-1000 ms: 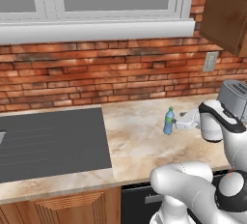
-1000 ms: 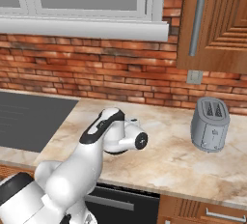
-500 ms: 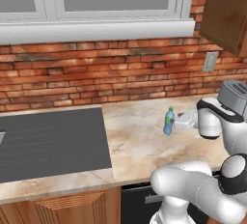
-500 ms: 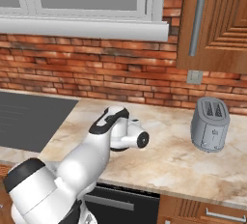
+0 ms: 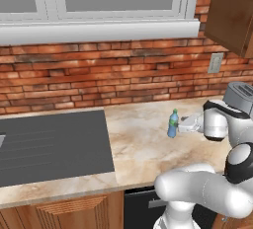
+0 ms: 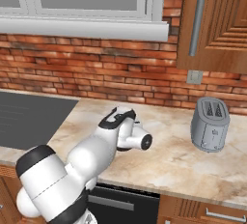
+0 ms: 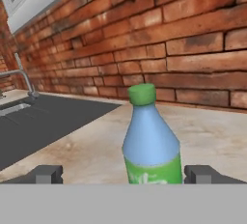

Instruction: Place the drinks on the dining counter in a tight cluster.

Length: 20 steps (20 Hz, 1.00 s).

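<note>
Bottles: one, a small blue bottle (image 5: 172,124) with a green cap.
Bottle axis: upright, cap up, standing on the marble worktop (image 5: 143,144) between the dark grey sink drainboard (image 5: 49,144) and the toaster (image 6: 210,124).
Toasters: one.
Claw: claw (image 7: 123,175) released, jaws spread wide, one fingertip (image 7: 46,174) on each side of the bottle's lower body, not pressing it.
Backdrop: brick wall (image 5: 99,75) under a window.
</note>
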Tool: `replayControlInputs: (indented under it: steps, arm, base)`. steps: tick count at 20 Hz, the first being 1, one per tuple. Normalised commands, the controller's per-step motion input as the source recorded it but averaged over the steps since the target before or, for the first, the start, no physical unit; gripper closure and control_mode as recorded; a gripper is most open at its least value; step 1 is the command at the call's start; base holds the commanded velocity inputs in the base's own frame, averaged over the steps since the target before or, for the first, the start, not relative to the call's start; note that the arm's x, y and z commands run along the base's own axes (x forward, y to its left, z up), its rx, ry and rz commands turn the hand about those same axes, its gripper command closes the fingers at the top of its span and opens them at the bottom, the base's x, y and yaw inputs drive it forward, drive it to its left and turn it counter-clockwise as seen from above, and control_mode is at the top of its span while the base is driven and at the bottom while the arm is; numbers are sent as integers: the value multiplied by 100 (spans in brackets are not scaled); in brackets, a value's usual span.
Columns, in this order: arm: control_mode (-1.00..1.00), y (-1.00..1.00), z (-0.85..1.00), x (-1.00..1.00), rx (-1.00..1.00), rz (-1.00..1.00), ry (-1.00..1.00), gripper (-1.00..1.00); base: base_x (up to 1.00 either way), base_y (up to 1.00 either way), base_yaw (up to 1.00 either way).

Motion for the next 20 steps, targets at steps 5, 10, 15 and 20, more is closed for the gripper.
replayControlInputs:
  steps: [5, 10, 15, 20]
  arm:
    - [-100, -1, -4, 11, 1, 2, 0, -100]
    - [-100, 0, -2, 12, 0, 0, 0, -100]
    - [-100, 0, -4, 10, 0, 0, 0, -100]
    - [-100, 1, -9, 14, 0, 0, 0, -100]
  base:
    - [0, 0, 0]
    - [0, 0, 0]
    - [0, 0, 0]
    - [0, 0, 0]
